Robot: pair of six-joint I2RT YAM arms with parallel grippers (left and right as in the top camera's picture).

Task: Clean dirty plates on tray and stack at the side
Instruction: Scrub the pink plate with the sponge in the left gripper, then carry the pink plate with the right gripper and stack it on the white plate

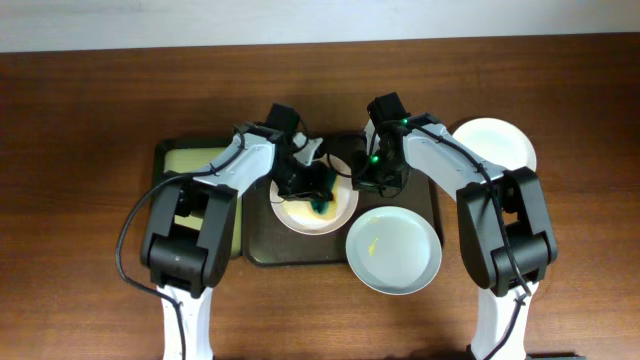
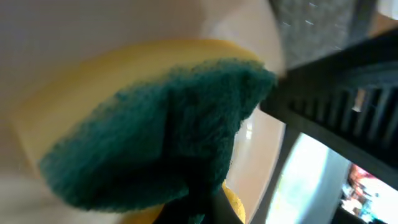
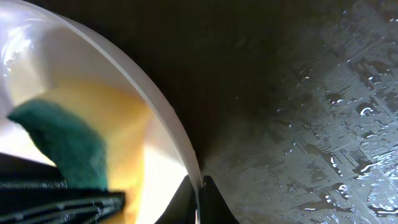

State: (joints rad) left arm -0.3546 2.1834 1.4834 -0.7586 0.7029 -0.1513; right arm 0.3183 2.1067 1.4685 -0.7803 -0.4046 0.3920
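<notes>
A white plate with yellow smears lies on the dark tray. My left gripper is shut on a yellow sponge with a green pad and presses it on that plate. In the left wrist view the sponge fills the frame against the plate, with the gripper at the bottom. My right gripper is shut on the plate's right rim; in the right wrist view its fingers pinch the rim of the plate above the wet tray. A pale grey-blue plate overlaps the tray's front right corner. Another white plate lies on the table at the right.
A smaller tray with yellow-green lining sits left of the dark tray, partly under the left arm. The brown table stretches to both sides.
</notes>
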